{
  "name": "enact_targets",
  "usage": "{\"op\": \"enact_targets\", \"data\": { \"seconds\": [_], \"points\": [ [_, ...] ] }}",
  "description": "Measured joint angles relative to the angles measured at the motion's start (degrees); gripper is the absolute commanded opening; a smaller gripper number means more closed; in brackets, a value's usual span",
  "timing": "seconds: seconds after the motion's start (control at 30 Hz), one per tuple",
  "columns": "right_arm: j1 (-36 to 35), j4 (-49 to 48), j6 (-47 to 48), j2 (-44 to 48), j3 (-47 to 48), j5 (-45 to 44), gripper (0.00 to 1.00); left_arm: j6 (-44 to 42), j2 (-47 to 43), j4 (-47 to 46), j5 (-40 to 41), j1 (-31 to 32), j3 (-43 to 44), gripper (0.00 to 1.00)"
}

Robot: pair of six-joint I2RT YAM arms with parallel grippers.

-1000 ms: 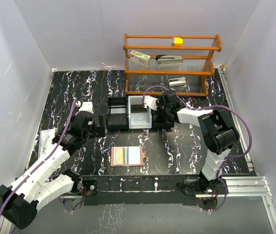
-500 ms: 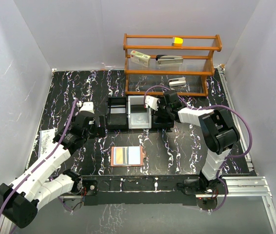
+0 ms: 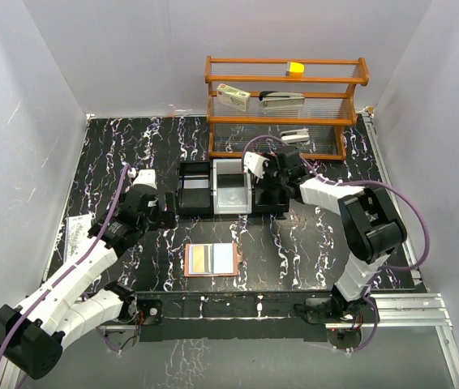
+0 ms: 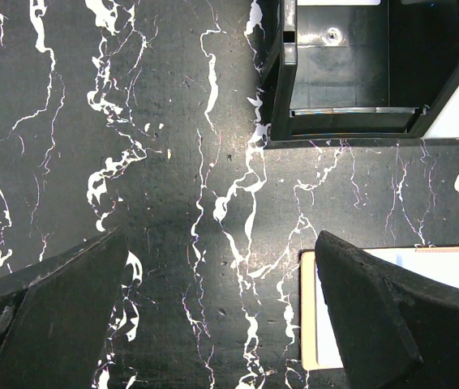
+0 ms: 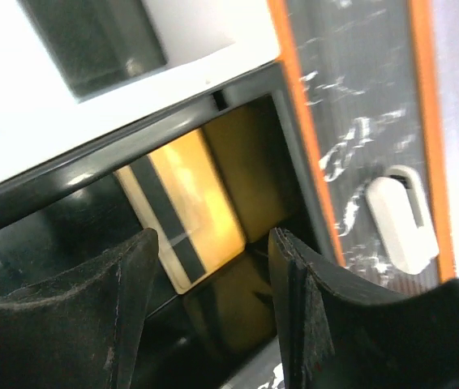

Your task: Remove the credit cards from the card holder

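The salmon-pink card holder (image 3: 187, 261) lies open on the table in front of the tray, with a yellowish card (image 3: 201, 258) and a pale blue card (image 3: 223, 258) in it. My left gripper (image 3: 167, 217) is open and empty, over the table just left of the holder; its edge (image 4: 309, 324) shows beside my right finger (image 4: 392, 324). My right gripper (image 3: 266, 193) is open over the right compartment of the black three-part tray (image 3: 193, 188). A yellow-orange card (image 5: 185, 215) with a black stripe lies in that compartment, clear of my fingers (image 5: 75, 324). No card shows in the middle compartment.
A wooden shelf (image 3: 282, 121) stands behind the tray, holding a white-and-red box (image 3: 233, 97), a stapler (image 3: 282, 98), a yellow block (image 3: 295, 68) and a white object (image 3: 294, 136). A paper packet (image 3: 77, 231) lies at the table's left edge.
My right gripper has risen slightly over the tray's right compartment. The left arm and the card holder have hardly moved.
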State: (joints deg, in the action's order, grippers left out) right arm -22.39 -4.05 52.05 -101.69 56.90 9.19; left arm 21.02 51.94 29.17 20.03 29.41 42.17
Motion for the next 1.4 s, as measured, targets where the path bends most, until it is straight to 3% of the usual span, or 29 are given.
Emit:
{"op": "enact_targets", "data": {
  "seconds": [0.2, 0.4, 0.53, 0.57, 0.83, 0.97, 1.1, 1.2, 1.4],
  "points": [
    [0.02, -3.67, -6.32, 8.55, -0.94, 0.83, 0.72, 0.00, 0.00, 0.00, -0.07, 0.00, 0.00, 0.99],
    [0.02, -9.66, -21.75, 20.76, -5.40, -2.01, 0.74, -0.02, 0.00, 0.00, -0.02, 0.00, 0.00, 0.99],
    [0.02, -9.97, -33.92, 28.74, -7.67, -4.70, 0.97, -0.02, -0.26, 0.00, 0.24, 0.00, 0.00, 0.99],
    [0.02, -10.16, -36.96, 31.10, -8.72, -4.98, 0.98, 0.00, -0.44, 0.00, 0.37, 0.00, 0.00, 0.99],
    [0.02, -6.36, -62.07, 48.81, -15.74, -6.45, 0.98, 0.00, -1.42, 0.00, 1.25, 0.00, 0.00, 0.99],
    [0.13, -6.51, -72.37, 53.00, -19.54, -1.66, 0.98, 0.00, -1.42, -0.02, 1.27, 0.00, 0.00, 0.99],
    [0.11, -5.27, -82.51, 50.82, -22.64, 5.42, 0.97, 0.00, -1.42, 0.00, 1.33, 0.00, 0.00, 0.99],
    [-1.27, -1.92, -87.27, 44.74, -22.62, 8.66, 0.89, 0.02, -1.40, 0.02, 1.62, 0.00, 0.00, 0.99],
    [-16.87, 8.96, -90.62, 40.13, -22.29, -1.01, 0.72, 0.50, -1.40, 0.42, 3.08, 0.00, 0.00, 0.99]
  ]
}}
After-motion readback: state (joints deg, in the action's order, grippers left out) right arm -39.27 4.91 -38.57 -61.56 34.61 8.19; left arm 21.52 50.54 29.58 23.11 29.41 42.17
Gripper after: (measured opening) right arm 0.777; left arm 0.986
